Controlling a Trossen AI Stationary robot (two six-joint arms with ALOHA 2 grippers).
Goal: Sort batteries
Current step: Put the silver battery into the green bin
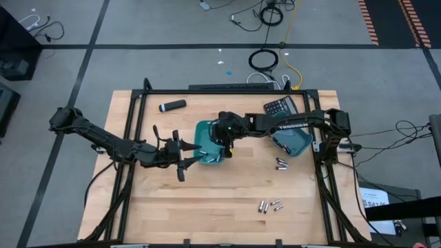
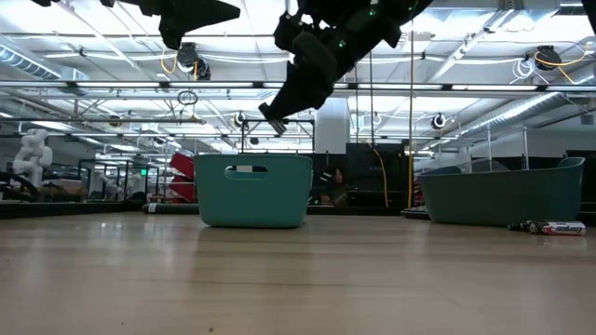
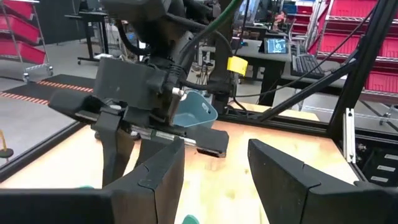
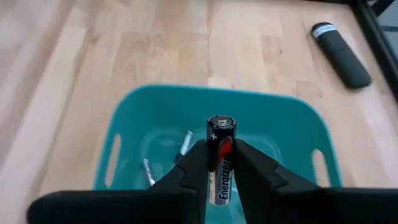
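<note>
Landmark: we place everything against the teal plastic bin with handle slots (image 1: 209,146) in the middle of the wooden table (image 1: 227,217).
Right gripper (image 4: 221,163): it hangs above this bin, jaws closed to a narrow gap on a black and silver cylindrical battery (image 4: 219,155), plus end forward.
Bin content: at least two small silvery cells (image 4: 185,144) lie inside; we cannot count them surely.
Left gripper (image 1: 183,153): just beside the bin, jaws wide apart, holding nothing.
Other batteries: loose groups (image 1: 269,205) lie well apart from the bin.
Second teal bin (image 1: 292,142): beside the landmark, under the right arm.
Risk: we judge a release near the rim could bounce the cell out onto the table.
Risk: the two grippers are near each other, so a left move could cause contact.
</note>
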